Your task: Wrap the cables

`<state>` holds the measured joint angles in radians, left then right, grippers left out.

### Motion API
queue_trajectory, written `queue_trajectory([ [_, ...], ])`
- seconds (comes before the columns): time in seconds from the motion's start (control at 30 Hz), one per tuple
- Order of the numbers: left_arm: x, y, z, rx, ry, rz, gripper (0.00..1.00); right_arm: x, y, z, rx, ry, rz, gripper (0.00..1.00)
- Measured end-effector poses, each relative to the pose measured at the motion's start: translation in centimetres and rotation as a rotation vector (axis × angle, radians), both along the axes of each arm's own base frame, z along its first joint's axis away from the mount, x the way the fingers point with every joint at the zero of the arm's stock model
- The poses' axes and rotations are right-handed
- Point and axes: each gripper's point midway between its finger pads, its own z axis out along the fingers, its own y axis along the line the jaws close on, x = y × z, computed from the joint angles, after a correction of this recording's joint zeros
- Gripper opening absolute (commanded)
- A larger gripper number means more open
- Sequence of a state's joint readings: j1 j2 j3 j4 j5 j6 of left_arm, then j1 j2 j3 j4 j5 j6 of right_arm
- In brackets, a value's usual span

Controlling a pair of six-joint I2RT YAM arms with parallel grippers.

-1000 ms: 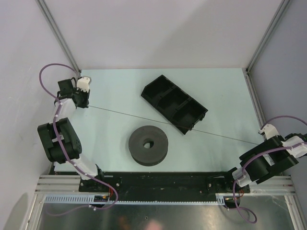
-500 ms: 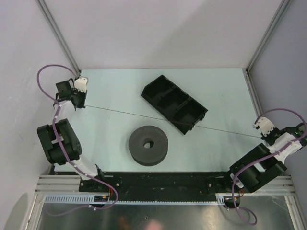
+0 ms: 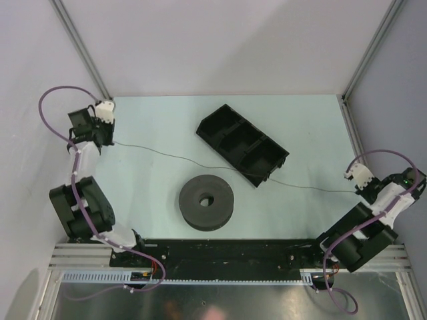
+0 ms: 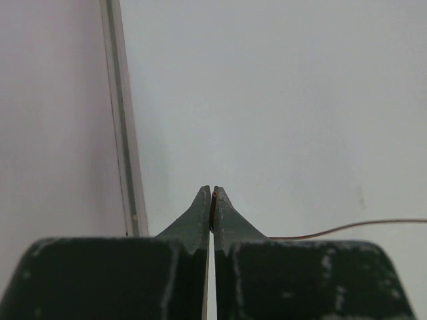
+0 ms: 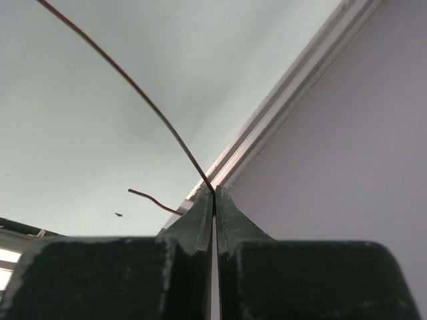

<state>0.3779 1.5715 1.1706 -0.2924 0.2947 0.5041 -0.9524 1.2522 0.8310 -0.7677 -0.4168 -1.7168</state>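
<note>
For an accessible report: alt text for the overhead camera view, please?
A thin wavy wire spans the table, its ends pinched by the left gripper and right gripper. A dark round spool sits nearer the arms; a black compartment tray lies farther back.

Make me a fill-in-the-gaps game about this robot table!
The left gripper and right gripper hold one thin dark wire ___ them.
The black plastic tray has ___ compartments.
The dark grey round spool has a ___ in its middle.
Missing words: between, three, hole.
</note>
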Motion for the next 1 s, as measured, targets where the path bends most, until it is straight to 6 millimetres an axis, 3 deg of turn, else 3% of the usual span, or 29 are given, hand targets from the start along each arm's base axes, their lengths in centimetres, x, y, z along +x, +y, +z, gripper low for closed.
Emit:
queue_trajectory([
  [0.07,0.1,-1.3,2.7,-0.022,-0.067,0.001,0.00,0.5,1.5,1.0,-0.016,-0.001,0.040,0.01],
  [0.1,0.1,-2.3,4.1,-0.042,-0.105,-0.011,0.00,0.6,2.2,1.3,-0.017,0.001,0.057,0.06],
  [0.23,0.1,-8.8,10.4,-0.171,-0.249,-0.122,0.00,0.5,5.7,1.6,0.039,0.030,0.118,0.66],
  [0.3,-0.2,-12.3,13.2,-0.242,-0.301,-0.196,0.00,-0.1,6.9,1.4,0.076,0.051,0.126,0.84],
  [0.37,-1.1,-16.4,16.1,-0.327,-0.344,-0.285,0.00,-0.6,8.0,1.5,0.113,0.061,0.137,0.95],
  [0.53,-4.8,-25.1,20.5,-0.467,-0.378,-0.494,0.00,-0.3,10.2,4.2,0.167,0.000,0.150,0.99],
  [0.6,-6.8,-28.6,21.8,-0.509,-0.378,-0.591,0.00,0.5,11.0,6.7,0.186,-0.057,0.164,0.99],
  [0.7,-9.5,-32.3,23.2,-0.553,-0.373,-0.700,0.00,2.0,12.9,10.5,0.233,-0.142,0.216,0.98],
  [0.87,-12.4,-36.0,24.3,-0.613,-0.359,-0.804,0.00,5.1,19.8,16.6,0.453,-0.265,0.338,0.91],
  [1.0,-13.9,-38.1,25.3,-0.667,-0.368,-0.861,0.00,6.5,27.4,20.3,0.713,-0.296,0.418,0.89],
])
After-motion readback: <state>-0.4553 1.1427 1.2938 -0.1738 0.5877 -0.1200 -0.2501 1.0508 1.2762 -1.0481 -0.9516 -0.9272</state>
